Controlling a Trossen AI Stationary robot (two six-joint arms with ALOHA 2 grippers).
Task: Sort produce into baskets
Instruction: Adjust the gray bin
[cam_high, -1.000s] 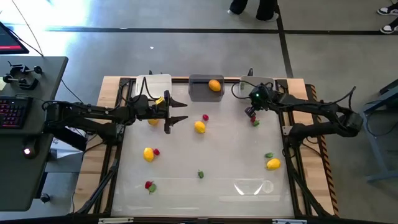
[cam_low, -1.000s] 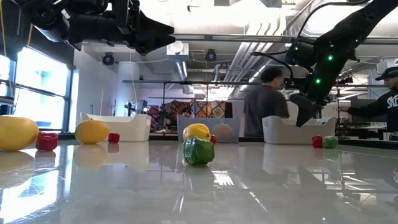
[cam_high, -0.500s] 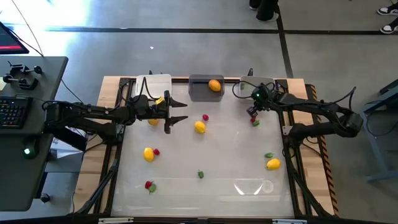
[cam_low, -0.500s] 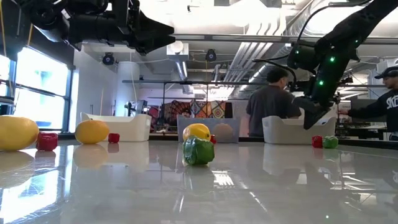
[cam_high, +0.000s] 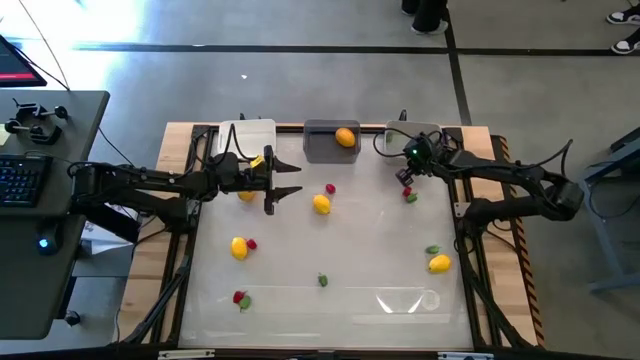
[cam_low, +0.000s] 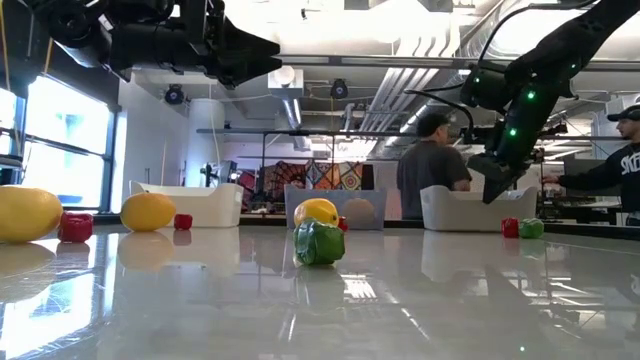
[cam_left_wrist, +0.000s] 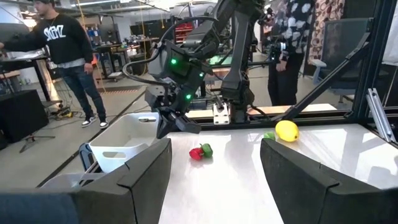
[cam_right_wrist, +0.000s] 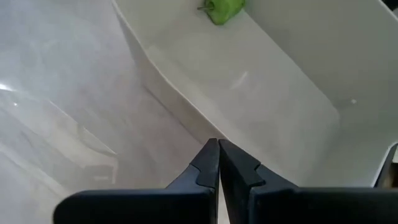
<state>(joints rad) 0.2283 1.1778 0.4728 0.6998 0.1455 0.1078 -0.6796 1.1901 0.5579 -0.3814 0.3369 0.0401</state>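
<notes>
Three baskets stand along the far edge: a white one (cam_high: 247, 135), a dark grey one (cam_high: 325, 143) holding an orange fruit (cam_high: 346, 137), and a light grey one (cam_high: 420, 133) holding a green piece (cam_right_wrist: 222, 9). My right gripper (cam_high: 404, 177) is shut and empty, just above the light grey basket's near rim (cam_right_wrist: 186, 93). A red and a green piece (cam_high: 410, 196) lie on the table beside it. My left gripper (cam_high: 293, 180) is open and empty, held level above the table near the white basket, with a yellow fruit (cam_high: 246, 195) below the arm.
Loose produce lies on the table: a yellow fruit (cam_high: 321, 204) and a red piece (cam_high: 330, 188) at the middle, a yellow fruit with a red bit (cam_high: 239, 247) at the left, a green piece (cam_high: 322, 280), and a yellow fruit (cam_high: 439, 263) at the right. People stand beyond the table (cam_low: 432, 165).
My right gripper has moved a little toward the table's far edge, toward the light grey basket, and has stayed shut. A person behind the table has shifted.
</notes>
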